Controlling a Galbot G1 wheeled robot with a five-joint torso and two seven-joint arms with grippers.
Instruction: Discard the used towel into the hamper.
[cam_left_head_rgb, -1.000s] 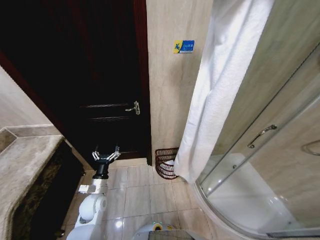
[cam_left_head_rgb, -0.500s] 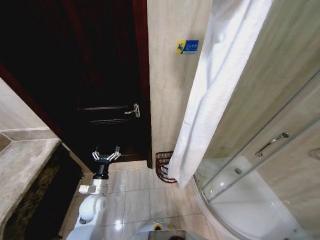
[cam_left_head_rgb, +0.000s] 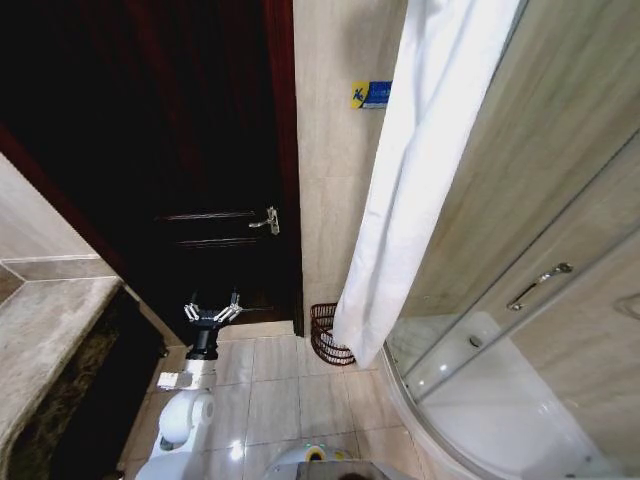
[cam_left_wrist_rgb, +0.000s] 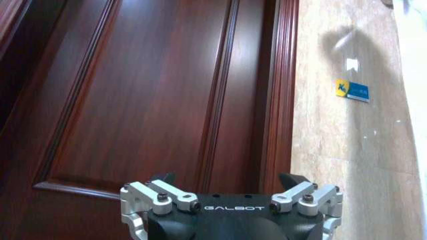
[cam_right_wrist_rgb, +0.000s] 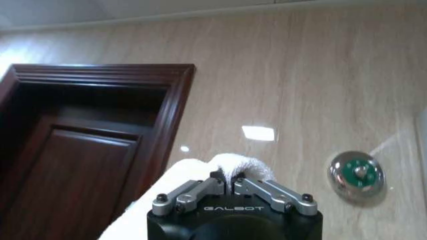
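right gripper (cam_right_wrist_rgb: 233, 184), marked "galbot", was clamped on the white towel (cam_left_head_rgb: 420, 170), which hung down over the hamper (cam_left_head_rgb: 328, 335) far below. left gripper (cam_left_head_rgb: 211, 312), fingers spread wide, faced the door (cam_left_wrist_rgb: 153, 90).

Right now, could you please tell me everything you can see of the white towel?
The white towel is a long sheet of soft, terry-looking cloth. It hangs in folds from above the head view's top edge down toward the tiled floor, in front of the beige wall and the glass shower enclosure. Its lower end covers part of the hamper. In the right wrist view, the right pincer is shut on a bunched fold of it.
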